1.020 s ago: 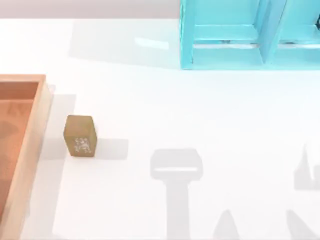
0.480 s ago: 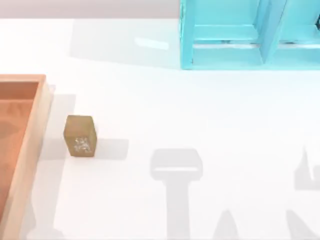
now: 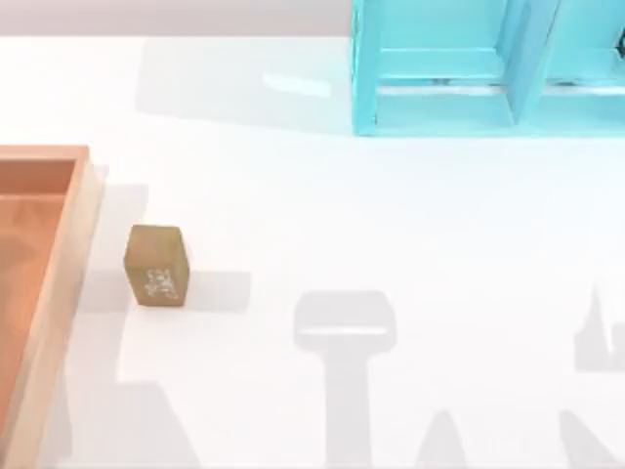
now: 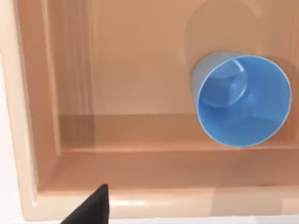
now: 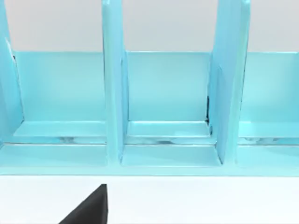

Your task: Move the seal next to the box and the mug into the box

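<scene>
At nine o'clock on the white table (image 3: 391, 205), the wooden box (image 3: 61, 283) lies along the left edge, and the seal (image 3: 155, 265) stands upright just beside its right rim, apart from it. Inside the box, the left wrist view looks down into the upright blue mug (image 4: 240, 100), near one inner wall. Toward one o'clock stands a cyan shelf (image 3: 488, 68), which the right wrist view faces; whether either arm's pincer is spread or closed, I cannot tell.

Mug (image 4: 243, 100) in box (image 3: 54, 293) — seal (image 3: 155, 266) beside
</scene>
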`<act>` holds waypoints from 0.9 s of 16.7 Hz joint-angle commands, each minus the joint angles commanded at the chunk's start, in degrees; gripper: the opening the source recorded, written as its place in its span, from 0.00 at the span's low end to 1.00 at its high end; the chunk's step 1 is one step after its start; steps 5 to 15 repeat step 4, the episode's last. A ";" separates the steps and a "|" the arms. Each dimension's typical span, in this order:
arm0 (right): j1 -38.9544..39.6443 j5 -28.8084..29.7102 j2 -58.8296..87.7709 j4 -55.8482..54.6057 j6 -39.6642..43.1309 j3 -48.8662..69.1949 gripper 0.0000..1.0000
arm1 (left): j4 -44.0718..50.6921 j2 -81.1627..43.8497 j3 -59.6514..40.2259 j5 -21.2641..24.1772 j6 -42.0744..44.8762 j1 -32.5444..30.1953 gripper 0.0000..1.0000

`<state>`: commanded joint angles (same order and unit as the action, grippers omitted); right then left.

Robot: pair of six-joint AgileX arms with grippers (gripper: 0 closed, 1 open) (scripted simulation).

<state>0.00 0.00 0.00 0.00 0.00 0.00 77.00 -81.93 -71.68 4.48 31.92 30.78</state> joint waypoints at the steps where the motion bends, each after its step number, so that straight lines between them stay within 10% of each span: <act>1: 0.00 0.00 0.00 0.00 0.00 0.00 1.00 | -0.23 -1.24 0.05 -0.05 0.11 -0.01 1.00; 15: 0.00 0.00 0.00 0.00 0.00 0.00 1.00 | -1.23 -2.65 0.93 0.05 0.32 0.34 1.00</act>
